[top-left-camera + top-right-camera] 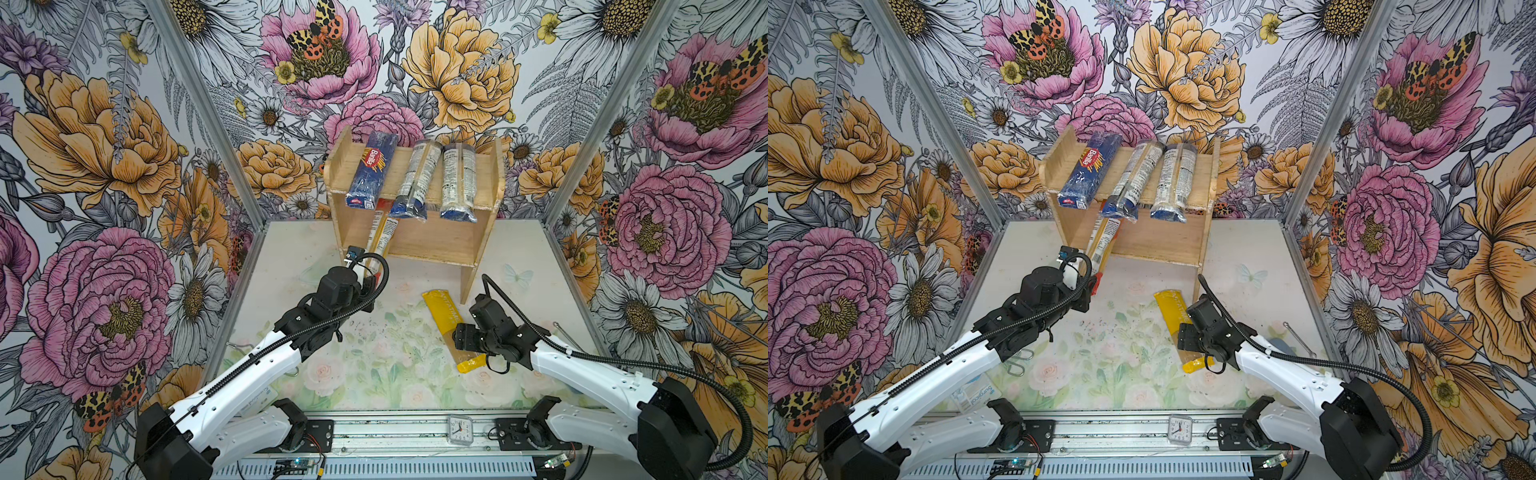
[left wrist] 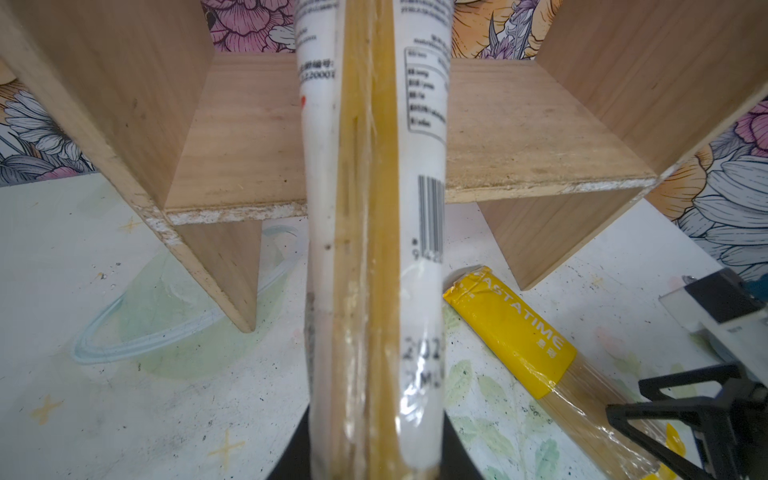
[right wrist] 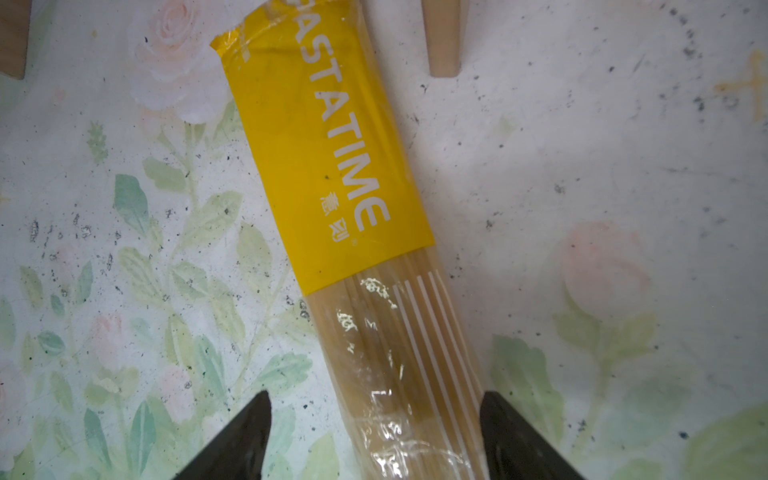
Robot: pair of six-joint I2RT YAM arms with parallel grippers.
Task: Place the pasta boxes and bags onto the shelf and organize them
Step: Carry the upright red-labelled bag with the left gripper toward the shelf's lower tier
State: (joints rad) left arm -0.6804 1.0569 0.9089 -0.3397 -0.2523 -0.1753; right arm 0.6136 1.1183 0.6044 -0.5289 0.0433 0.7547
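On the left of both top views the left arm (image 1: pixel 249 365) is stretched out well above the table (image 1: pixel 291 257) with its wrist turned toward the shelf (image 1: pixel 432 245). The left gripper (image 1: pixel 369 277) is clenched on the near end of the red-ended pack (image 1: pixel 384 235). Its fingertips are hidden there behind the wrist, and only the left wrist view shows the pack's barcode and printed label. It also shows the pack crossing the front edge of the lower tier, close to the left side panel. The pack's long axis is pointed away from the robot, into the shelf and under the top tier; whether it is borne by the lower board cannot be told. On the top tier, seen only in the top views, three packs are laid front to back with their near ends overhanging the edge. They are the Barilla box (image 1: pixel 371 170), the middle clear pack (image 1: pixel 417 178), leaned slightly leftward at its near end, and the right clear pack (image 1: pixel 458 180). Further right, the yellow pack (image 1: pixel 442 316) is laid flat on the table, just before the shelf's right leg. Its yellow printed end is pointed toward the shelf and its long axis slanted to the right toward the robot. The right arm (image 1: pixel 582 370) is reached in low from the right with its wrist bent down over the pack's clear middle. In the right wrist view the right gripper (image 3: pixel 380 440) is seen released, its jaws spread to either side of the pack, one close against the pack's edge and the other apart from it
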